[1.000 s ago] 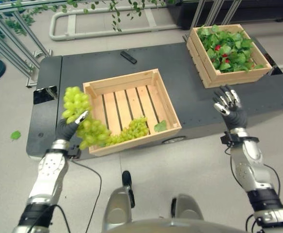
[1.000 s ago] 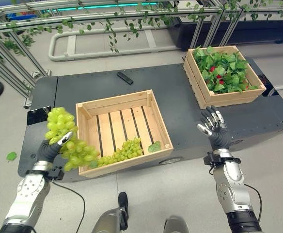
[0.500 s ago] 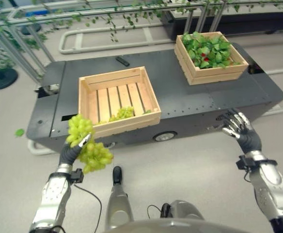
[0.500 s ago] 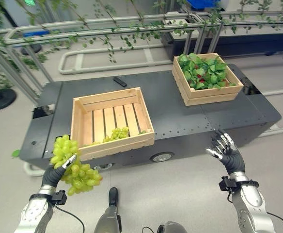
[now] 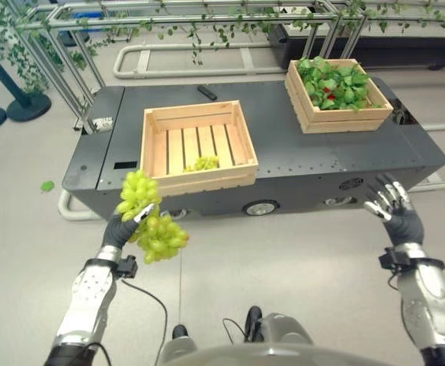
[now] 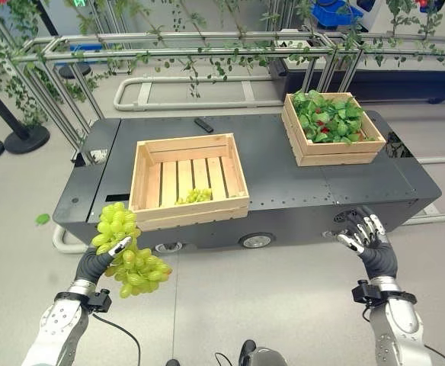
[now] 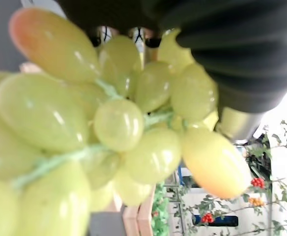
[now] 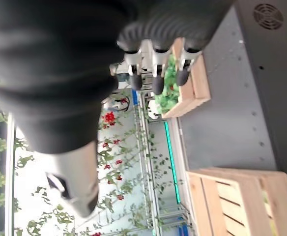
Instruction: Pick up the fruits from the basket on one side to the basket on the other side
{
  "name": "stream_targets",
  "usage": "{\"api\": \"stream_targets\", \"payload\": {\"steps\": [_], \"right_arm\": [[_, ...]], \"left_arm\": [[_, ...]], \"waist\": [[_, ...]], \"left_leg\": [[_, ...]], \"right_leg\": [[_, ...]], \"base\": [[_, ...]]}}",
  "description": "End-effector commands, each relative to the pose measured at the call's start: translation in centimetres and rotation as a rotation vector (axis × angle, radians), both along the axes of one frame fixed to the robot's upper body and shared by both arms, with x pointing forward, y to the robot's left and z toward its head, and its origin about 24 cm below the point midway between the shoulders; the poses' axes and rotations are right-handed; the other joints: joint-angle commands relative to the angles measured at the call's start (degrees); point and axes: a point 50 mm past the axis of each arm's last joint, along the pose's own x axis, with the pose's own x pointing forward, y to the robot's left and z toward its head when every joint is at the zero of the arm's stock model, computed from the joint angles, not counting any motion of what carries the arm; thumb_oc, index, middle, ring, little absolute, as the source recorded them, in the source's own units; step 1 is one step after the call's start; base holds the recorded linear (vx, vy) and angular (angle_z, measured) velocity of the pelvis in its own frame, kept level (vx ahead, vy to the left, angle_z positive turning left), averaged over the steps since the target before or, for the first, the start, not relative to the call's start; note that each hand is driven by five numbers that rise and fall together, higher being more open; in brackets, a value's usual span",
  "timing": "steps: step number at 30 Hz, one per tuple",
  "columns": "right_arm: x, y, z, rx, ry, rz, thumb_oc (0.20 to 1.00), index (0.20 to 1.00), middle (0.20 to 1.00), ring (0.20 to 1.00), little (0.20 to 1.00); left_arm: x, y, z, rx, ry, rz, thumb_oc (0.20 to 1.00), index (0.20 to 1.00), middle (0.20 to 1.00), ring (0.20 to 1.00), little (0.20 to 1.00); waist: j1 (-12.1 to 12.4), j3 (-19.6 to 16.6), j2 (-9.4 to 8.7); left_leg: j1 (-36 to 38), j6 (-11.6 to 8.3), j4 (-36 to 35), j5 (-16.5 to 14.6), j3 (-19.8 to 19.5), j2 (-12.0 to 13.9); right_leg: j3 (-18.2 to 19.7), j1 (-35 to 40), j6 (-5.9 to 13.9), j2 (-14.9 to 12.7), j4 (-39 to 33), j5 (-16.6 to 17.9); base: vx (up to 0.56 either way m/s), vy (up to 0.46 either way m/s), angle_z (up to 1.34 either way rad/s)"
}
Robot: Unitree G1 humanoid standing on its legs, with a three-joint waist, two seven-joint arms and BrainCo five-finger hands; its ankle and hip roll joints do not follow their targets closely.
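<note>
My left hand (image 5: 120,227) is shut on a big bunch of green grapes (image 5: 151,221), held in the air in front of the dark platform, below the near left corner of the left wooden crate (image 5: 198,145). In the left wrist view the grapes (image 7: 109,128) press close against the hand. A smaller grape bunch (image 5: 202,162) lies inside the left crate. The right wooden crate (image 5: 337,95), full of green leaves with some red fruit, stands at the platform's far right. My right hand (image 5: 395,212) hangs open and holds nothing, in front of the platform's right end.
Both crates stand on a long dark wheeled platform (image 5: 299,160). A small black remote (image 5: 206,92) lies on it behind the left crate. A metal frame hung with vines (image 5: 200,15) runs behind. A green leaf (image 5: 47,185) lies on the floor at left.
The camera has pulled back and the platform looks farther off. My left hand still holds the grape bunch, now in front of the platform. The right hand stays open.
</note>
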Motion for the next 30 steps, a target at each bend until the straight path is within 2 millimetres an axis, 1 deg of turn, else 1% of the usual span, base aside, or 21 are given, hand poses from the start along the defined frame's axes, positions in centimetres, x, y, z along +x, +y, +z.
{"api": "stream_targets", "payload": {"steps": [1, 5, 10, 11, 12, 13, 14, 15, 16, 17, 18, 19, 20, 21, 22, 23, 24, 26, 27, 29, 30], "right_arm": [[1.0, 0.2, 2.2, -0.075, -0.107, 0.025, 1.0, 1.0, 1.0, 1.0, 1.0], [1.7, 1.0, 2.2, -0.074, -0.11, 0.049, 1.0, 1.0, 1.0, 1.0, 1.0], [1.9, 1.6, 2.4, -0.081, -0.117, 0.067, 1.0, 1.0, 1.0, 1.0, 1.0], [1.9, 1.6, 2.0, -0.053, -0.118, 0.044, 1.0, 1.0, 1.0, 1.0, 1.0], [1.9, 1.6, 2.0, -0.053, -0.118, 0.044, 1.0, 1.0, 1.0, 1.0, 1.0], [2.0, 1.8, 1.6, -0.019, -0.117, 0.03, 1.0, 1.0, 1.0, 1.0, 1.0], [2.1, 2.0, 1.3, 0.003, -0.117, 0.018, 1.0, 1.0, 1.0, 1.0, 1.0], [2.1, 2.1, 1.3, 0.003, -0.117, 0.018, 1.0, 1.0, 1.0, 1.0, 1.0], [2.6, 2.8, 1.3, 0.004, -0.123, 0.038, 1.0, 1.0, 1.0, 1.0, 1.0], [2.7, 3.1, 1.4, 0.002, -0.124, 0.042, 1.0, 1.0, 1.0, 1.0, 1.0], [2.7, 3.1, 1.4, 0.002, -0.124, 0.042, 1.0, 1.0, 1.0, 1.0, 1.0], [2.9, 3.4, 1.0, 0.022, -0.119, 0.047, 1.0, 1.0, 1.0, 1.0, 1.0], [2.9, 3.4, 1.1, 0.022, -0.119, 0.047, 1.0, 1.0, 1.0, 1.0, 1.0], [2.9, 3.5, 1.1, 0.005, -0.118, 0.062, 1.0, 1.0, 1.0, 1.0, 1.0], [2.8, 3.5, 1.3, -0.021, -0.116, 0.078, 1.0, 1.0, 1.0, 1.0, 1.0], [2.8, 3.5, 1.3, -0.021, -0.117, 0.078, 1.0, 1.0, 1.0, 1.0, 1.0], [2.7, 3.6, 1.0, -0.016, -0.104, 0.092, 1.0, 1.0, 1.0, 1.0, 1.0], [2.4, 3.3, 0.6, -0.008, -0.085, 0.079, 1.0, 1.0, 1.0, 1.0, 1.0], [2.4, 3.3, 0.6, -0.008, -0.085, 0.079, 1.0, 1.0, 1.0, 1.0, 1.0], [2.4, 3.5, 0.6, -0.003, -0.08, 0.1, 1.0, 1.0, 1.0, 1.0, 1.0], [2.1, 3.4, 0.5, 0.004, -0.08, 0.098, 1.0, 1.0, 1.0, 1.0, 1.0]], "left_arm": [[0.5, 0.6, 3.6, 0.086, -0.164, -0.029, 0.2, 0.2, 0.2, 0.2, 0.2], [0.4, 1.1, 3.9, 0.089, -0.17, -0.008, 0.2, 0.2, 0.2, 0.2, 0.2], [0.6, 1.2, 3.9, 0.082, -0.166, -0.013, 0.2, 0.2, 0.2, 0.2, 0.2], [0.6, 1.2, 4.1, 0.086, -0.172, -0.019, 0.2, 0.2, 0.2, 0.2, 0.2], [0.6, 1.2, 4.1, 0.087, -0.172, -0.018, 0.2, 0.2, 0.2, 0.2, 0.2], [0.2, 1.7, 3.9, 0.118, -0.161, 0.003, 0.2, 0.2, 0.2, 0.2, 0.2], [0.2, 1.8, 4.0, 0.129, -0.161, 0.007, 0.2, 0.2, 0.2, 0.2, 0.2], [0.2, 1.8, 4.0, 0.129, -0.161, 0.008, 0.2, 0.2, 0.2, 0.2, 0.2], [-0.2, 2.5, 3.8, 0.172, -0.147, 0.037, 0.2, 0.2, 0.2, 0.2, 0.2], [-0.4, 2.9, 3.8, 0.192, -0.138, 0.052, 0.2, 0.2, 0.2, 0.2, 0.2], [-0.4, 2.9, 3.8, 0.192, -0.138, 0.052, 0.2, 0.2, 0.2, 0.2, 0.2], [-0.5, 3.4, 3.8, 0.197, -0.141, 0.092, 0.2, 0.2, 0.2, 0.2, 0.2], [-0.5, 3.4, 3.8, 0.197, -0.141, 0.092, 0.2, 0.2, 0.2, 0.2, 0.2], [-0.4, 3.7, 3.8, 0.186, -0.148, 0.114, 0.2, 0.2, 0.2, 0.2, 0.2], [-0.3, 3.9, 3.8, 0.174, -0.156, 0.129, 0.2, 0.2, 0.2, 0.2, 0.2], [-0.3, 3.9, 3.8, 0.174, -0.157, 0.13, 0.2, 0.2, 0.2, 0.2, 0.2], [0.1, 3.8, 4.1, 0.173, -0.179, 0.138, 0.2, 0.2, 0.2, 0.2, 0.2], [1.0, 3.1, 4.4, 0.162, -0.201, 0.111, 0.2, 0.2, 0.2, 0.2, 0.2], [1.0, 3.1, 4.4, 0.162, -0.201, 0.111, 0.2, 0.2, 0.2, 0.2, 0.2], [1.2, 2.7, 4.2, 0.154, -0.205, 0.106, 0.2, 0.2, 0.2, 0.2, 0.2], [1.2, 2.4, 4.2, 0.15, -0.206, 0.093, 0.2, 0.2, 0.2, 0.2, 0.2]], "waist": [[1.1, -2.1, -1.07], [2.8, -1.9, -2.07], [5.2, -1.0, -2.86], [7.1, -0.7, -2.81], [7.0, -0.7, -2.81], [9.1, -0.9, -2.41], [9.5, -1.0, -2.32], [9.5, -1.1, -2.44], [10.2, -0.9, -1.32], [10.3, -0.7, -0.52], [10.2, -0.9, -0.6], [10.0, -1.3, 0.13], [10.0, -1.4, 0.14], [9.7, -1.6, 0.24], [8.8, -1.2, -0.22], [8.6, -1.3, -0.23], [7.1, -0.8, -0.54], [5.9, -0.3, -0.98], [5.6, -0.4, -1.19], [5.9, -0.6, -2.12], [5.8, -1.0, -2.42]], "left_leg": [[-3.3, 0.78, 3.6, 0.3, -2.0, 0.7], [-4.9, 1.43, 6.3, -1.0, -2.5, -0.5], [-8.2, 1.88, 11.2, -2.8, -5.1, -2.4], [-9.2, 2.09, 13.2, -4.4, -6.5, -3.6], [-9.3, 2.11, 13.3, -4.5, -6.6, -3.7], [-9.4, 3.64, 13.6, -5.7, -8.8, -6.1], [-9.0, 4.75, 13.4, -6.2, -9.7, -7.1], [-9.1, 4.83, 13.4, -6.1, -9.7, -7.3], [-7.3, 6.97, 11.1, -5.6, -12.5, -9.9], [-6.2, 7.55, 10.1, -5.6, -13.9, -10.2], [-6.4, 7.57, 9.8, -5.2, -13.9, -10.3], [-4.4, 7.92, 7.8, -4.9, -16.9, -11.0], [-4.5, 7.88, 7.5, -4.7, -16.9, -11.0], [-3.6, 7.55, 6.5, -4.3, -18.9, -11.6], [-2.4, 7.05, 7.1, -5.3, -23.2, -13.3], [-2.6, 7.05, 7.0, -5.1, -23.4, -13.3], [-0.9, 7.75, 7.7, -6.6, -28.7, -15.3], [0.4, 8.25, 8.3, -7.3, -35.1, -17.2], [0.3, 8.19, 8.1, -6.9, -35.4, -17.4], [2.9, 7.42, 6.9, -7.6, -40.7, -17.1], [3.4, 6.68, 6.9, -6.9, -43.3, -17.1]], "right_leg": [[1.0, 4.5, 5.33, -0.4, -9.9, 4.5], [0.3, 4.3, 5.99, -2.0, -9.2, 5.0], [-3.1, 4.6, 6.71, -4.3, -8.0, 5.0], [-5.4, 5.4, 7.37, -5.8, -6.9, 4.8], [-5.5, 5.4, 7.39, -5.8, -6.9, 4.8], [-6.6, 4.6, 8.7, -8.5, -2.6, 6.2], [-6.1, 3.7, 9.31, -10.4, 1.3, 8.3], [-6.1, 3.5, 9.41, -10.6, 1.6, 8.2], [-3.2, 1.3, 9.97, -14.1, 9.2, 13.5], [-0.7, -0.6, 9.54, -13.3, 12.1, 12.9], [-0.7, -0.8, 9.48, -13.4, 12.0, 13.1], [5.2, -4.5, 8.58, -8.4, 10.3, 9.3], [5.2, -4.6, 8.5, -8.3, 10.1, 9.5], [7.2, -5.7, 8.19, -6.3, 6.0, 8.0], [10.5, -7.1, 8.38, -5.1, -4.1, 7.5], [10.2, -7.0, 8.4, -5.2, -4.5, 7.8], [17.3, -9.4, 9.22, -1.4, -12.3, 8.9], [24.2, -9.9, 10.12, 0.9, -15.3, 10.2], [24.1, -10.0, 10.19, 0.6, -15.5, 10.4], [23.6, -9.8, 10.62, 1.9, -14.9, 12.2], [25.0, -8.7, 10.07, 1.8, -14.1, 11.8]], "base": [[0.03, 0.089, 0.12], [0.02, 0.082, 0.07], [0.02, 0.12, 0.4], [0.03, 0.139, 0.7], [0.1, 0.375, 0.75], [0.11, 0.341, 0.78], [0.11, 0.345, 0.75], [0.15, 0.462, 0.96], [0.15, 0.465, 1.04], [0.14, 0.461, 1.19], [0.19, 0.229, 1.02], [0.14, 0.122, 0.84], [0.25, 0.17, 0.82], [0.32, 0.01, 0.7], [0.32, 0.014, 0.88], [0.51, -0.024, 1.26], [0.39, 0.016, 1.54], [0.36, -0.009, 1.9], [0.31, -0.101, 2.42], [0.35, -0.217, 2.27], [0.19, -0.173, 1.72]]}}
